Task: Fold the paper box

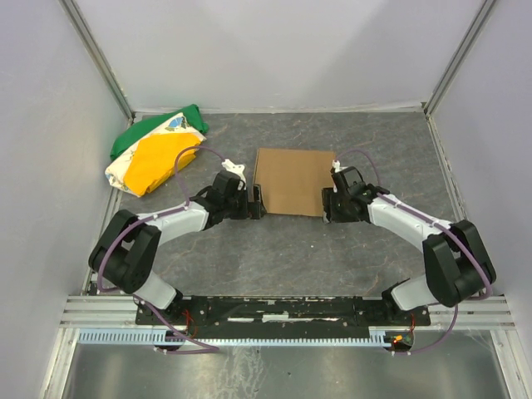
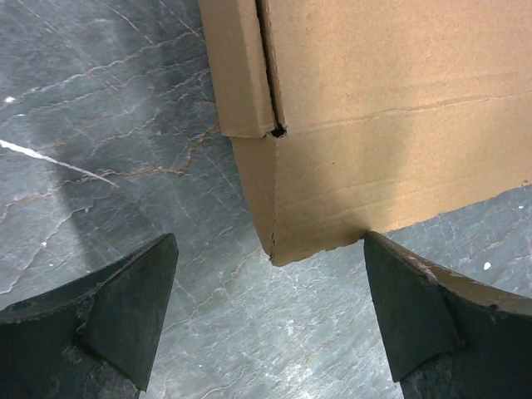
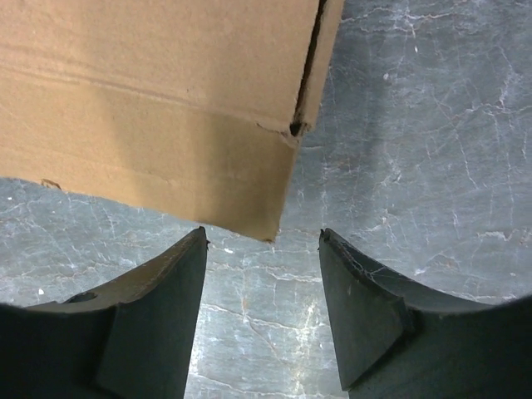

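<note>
Lying closed in the middle of the table, the paper box shows nothing of its inside, and each wrist view cuts off all but one near corner. The left hand stands wide open at the near left corner, gripping nothing; whether it touches the paper box's near edge is unclear. The right hand, jaws less far apart, faces the near right corner, also empty. A green, yellow and white cloth bundle lies far left.

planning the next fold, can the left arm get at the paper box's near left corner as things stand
Probably yes: the left pincer is open, and the paper box has its corner right ahead of it, with nothing in between.
</note>
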